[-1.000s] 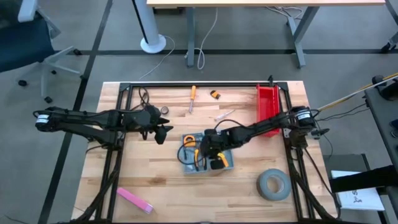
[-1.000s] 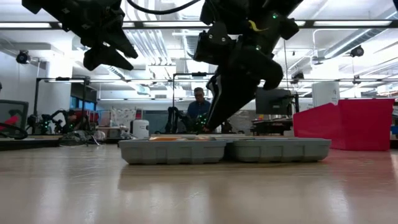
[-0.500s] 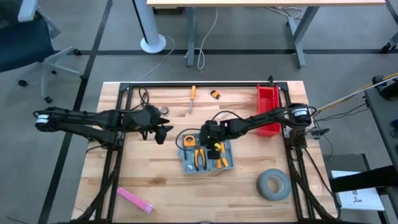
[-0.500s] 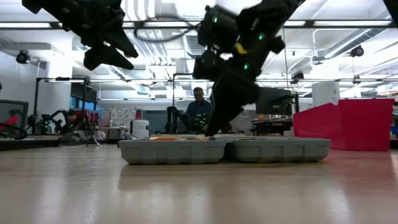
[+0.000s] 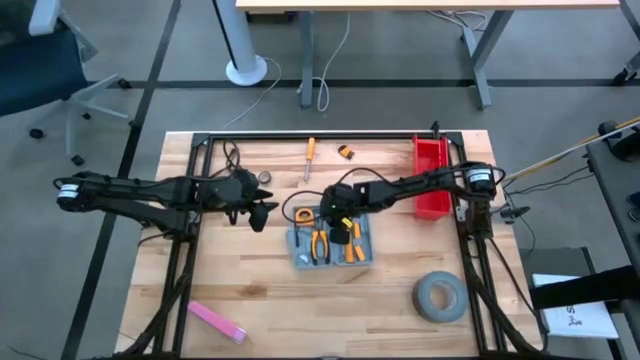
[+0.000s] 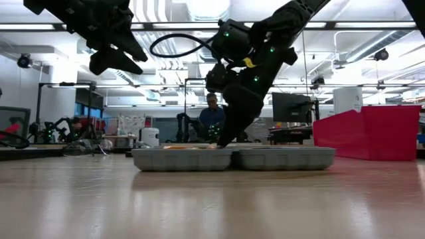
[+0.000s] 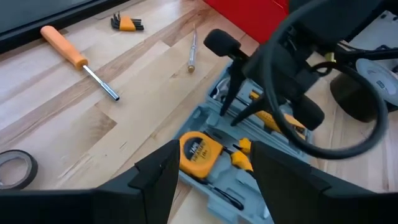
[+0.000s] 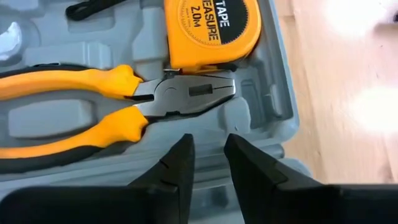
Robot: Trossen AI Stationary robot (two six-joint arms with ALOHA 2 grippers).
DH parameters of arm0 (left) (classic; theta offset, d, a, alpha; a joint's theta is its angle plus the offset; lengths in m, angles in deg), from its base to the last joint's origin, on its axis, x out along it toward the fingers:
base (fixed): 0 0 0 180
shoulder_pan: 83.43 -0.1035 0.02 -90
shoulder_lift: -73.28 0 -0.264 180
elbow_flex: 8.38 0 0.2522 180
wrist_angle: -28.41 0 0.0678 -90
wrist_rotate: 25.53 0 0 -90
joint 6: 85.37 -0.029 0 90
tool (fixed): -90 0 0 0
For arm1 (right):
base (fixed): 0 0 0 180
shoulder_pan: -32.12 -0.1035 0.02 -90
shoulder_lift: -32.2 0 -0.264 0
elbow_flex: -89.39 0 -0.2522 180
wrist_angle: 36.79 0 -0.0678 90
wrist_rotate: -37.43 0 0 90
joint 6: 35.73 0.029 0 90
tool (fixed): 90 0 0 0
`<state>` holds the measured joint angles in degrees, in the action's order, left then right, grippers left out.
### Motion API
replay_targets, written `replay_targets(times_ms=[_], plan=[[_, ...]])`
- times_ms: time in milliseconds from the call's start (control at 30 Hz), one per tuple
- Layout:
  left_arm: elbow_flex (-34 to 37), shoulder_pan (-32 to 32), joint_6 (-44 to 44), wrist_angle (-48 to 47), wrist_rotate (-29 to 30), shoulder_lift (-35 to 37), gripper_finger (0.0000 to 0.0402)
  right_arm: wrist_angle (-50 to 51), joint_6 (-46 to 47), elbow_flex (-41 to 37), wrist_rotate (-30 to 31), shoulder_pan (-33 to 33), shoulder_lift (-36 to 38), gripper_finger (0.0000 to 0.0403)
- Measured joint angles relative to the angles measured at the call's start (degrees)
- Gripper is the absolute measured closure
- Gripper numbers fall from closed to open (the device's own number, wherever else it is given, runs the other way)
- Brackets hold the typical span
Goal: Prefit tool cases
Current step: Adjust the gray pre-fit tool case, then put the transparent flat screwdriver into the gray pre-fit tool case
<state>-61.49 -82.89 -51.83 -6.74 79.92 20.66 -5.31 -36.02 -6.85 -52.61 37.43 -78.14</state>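
Since a second ago the right arm has swung back across the tool case (image 5: 332, 243), so the right fingers (image 5: 338, 222) now hang over its far edge instead of covering the middle, and the case itself looks nudged a little on the counter (image 5: 260, 290). It lies open and flat directly under those fingers. From the right wrist camera the fingers (image 8: 208, 163) are nearly together with just a narrow gap, nothing between them, and the pliers (image 8: 112, 109) and tape measure (image 8: 211, 28) sit in their slots just beyond the tips.

What worries me: the tips look very low over the tray wall, so any sideways move could drag the case again or knock the pliers out of their slot.

The left fingers (image 5: 262, 212) hover well off to the side, about half open and empty. The screwdriver (image 5: 309, 156) lies loose, well apart from both arms.
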Motion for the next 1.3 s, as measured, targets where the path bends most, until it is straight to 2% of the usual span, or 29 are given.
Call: replay_targets(times_ms=[333,533,733,867,1033,1133,1300], plan=[[0.0,0.0,0.0,0.05,0.01,0.0,0.0198,-0.21,1.18,-0.07,0.17,0.37,0.34,0.0347],[0.0,0.0,0.04,1.28,0.01,0.0,0.0198,-2.83,-2.12,-0.2,0.18,0.78,5.4,0.0347],[0.0,0.02,0.12,2.02,0.01,-0.07,0.0198,-0.96,-5.66,-0.11,-0.15,5.19,8.17,0.0331],[0.0,0.02,0.43,2.16,0.01,-0.07,0.0198,2.21,-7.61,-0.11,-3.76,9.46,8.68,0.0314],[0.0,0.01,0.62,2.45,0.19,-0.07,0.0198,11.24,-12.17,0.01,-4.55,13.16,8.68,0.0283],[0.0,0.0,0.62,2.56,1.1,-0.07,0.0198,16.1,-16.67,0.04,-4.62,14.41,8.61,0.0266],[0.0,0.01,0.63,2.59,4.91,-0.07,0.0198,16.84,-21.65,0.13,-4.77,16.39,8.61,0.0247]])
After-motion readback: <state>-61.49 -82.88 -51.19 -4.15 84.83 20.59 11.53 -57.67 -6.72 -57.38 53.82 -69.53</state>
